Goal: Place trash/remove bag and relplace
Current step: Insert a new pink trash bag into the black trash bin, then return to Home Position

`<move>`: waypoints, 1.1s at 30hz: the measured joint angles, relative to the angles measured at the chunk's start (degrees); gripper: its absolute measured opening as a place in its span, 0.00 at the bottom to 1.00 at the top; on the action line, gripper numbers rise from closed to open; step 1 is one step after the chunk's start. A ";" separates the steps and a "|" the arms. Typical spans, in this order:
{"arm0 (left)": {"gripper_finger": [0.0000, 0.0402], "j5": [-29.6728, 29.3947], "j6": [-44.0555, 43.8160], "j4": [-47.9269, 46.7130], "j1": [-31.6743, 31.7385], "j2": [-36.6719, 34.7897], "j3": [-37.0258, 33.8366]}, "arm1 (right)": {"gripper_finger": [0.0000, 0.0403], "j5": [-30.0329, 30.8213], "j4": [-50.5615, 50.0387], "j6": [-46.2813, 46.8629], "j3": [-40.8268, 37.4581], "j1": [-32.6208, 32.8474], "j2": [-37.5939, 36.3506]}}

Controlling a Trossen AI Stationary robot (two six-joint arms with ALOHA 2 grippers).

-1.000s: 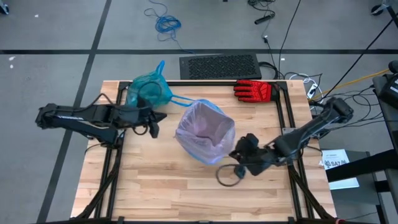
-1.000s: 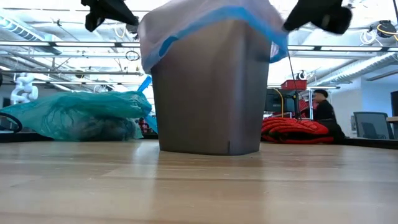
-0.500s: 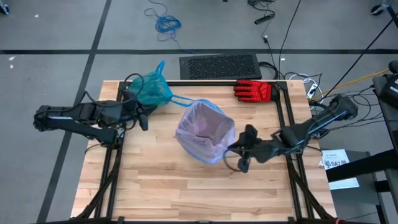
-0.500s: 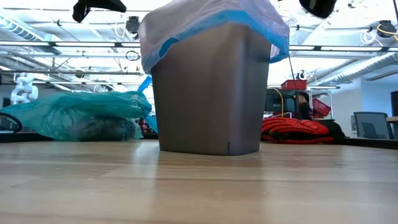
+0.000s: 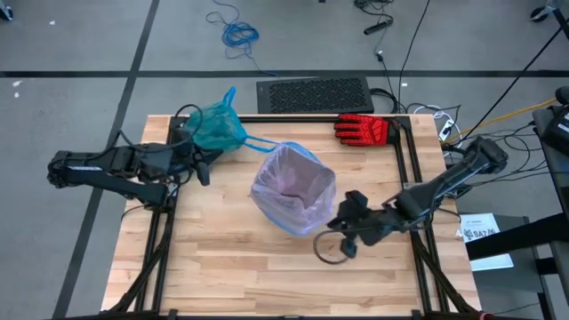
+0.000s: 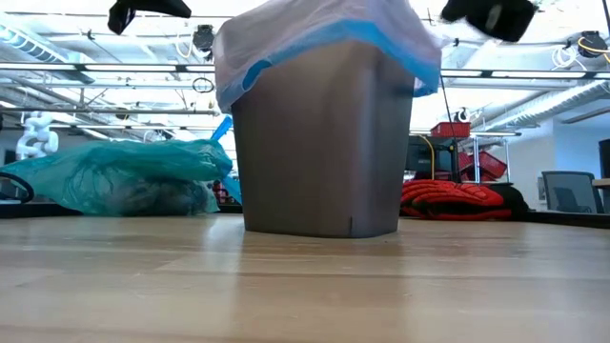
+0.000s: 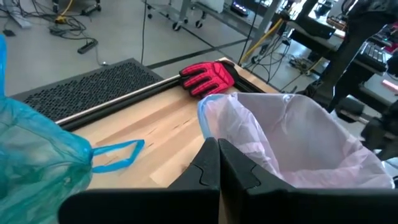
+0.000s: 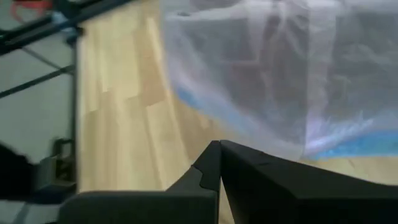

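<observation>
High view: wooden table; grey bin lined with pale pink-lilac bag near centre. Teal bag, tied and full, at the far left part of the table, blue drawstring trailing toward the bin. Red-and-black glove at far right edge. Left gripper just beside the teal bag; right gripper just beside the bin's near right side

Low view: bin upright, liner folded over rim; teal bag lying at left; glove behind at right

Left wrist view: fingers clenched together, holding nothing; liner, glove beyond

Right wrist view: fingers pressed together, empty; liner ahead
</observation>
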 joint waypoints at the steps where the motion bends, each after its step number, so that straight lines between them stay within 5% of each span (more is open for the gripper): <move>1: 0.00 0.00 0.02 -0.02 0.00 -0.29 0.00 | 0.00 0.03 -0.26 0.24 0.00 0.96 -1.03; 6: 0.00 -1.14 0.51 -0.63 0.02 -1.72 -0.33 | 0.00 1.29 -1.54 -1.39 0.00 3.25 -6.47; 12: 0.00 -2.67 5.60 1.29 4.47 -3.31 -2.85 | 0.00 1.21 0.77 -14.88 0.00 -5.75 -15.30; 16: 0.00 6.03 12.85 9.87 10.58 -3.55 -5.62 | 0.00 -14.64 10.96 -28.78 -3.15 -18.83 -22.92; 21: 0.00 20.63 18.97 15.69 18.83 -2.68 -10.66 | 0.00 -37.33 22.61 -34.25 -15.48 -39.26 -29.99; 25: 0.00 22.38 24.15 15.84 21.27 -3.02 -13.57 | 0.00 -49.71 28.10 -35.85 -25.35 -51.00 -32.67; 28: 0.00 22.34 23.09 15.49 21.38 -6.50 -16.45 | 0.00 -55.12 33.09 -35.19 -30.89 -56.96 -35.39; 33: 0.00 19.26 19.07 17.12 21.36 -13.38 -26.00 | 0.00 -55.74 36.32 -34.74 -38.45 -63.05 -42.20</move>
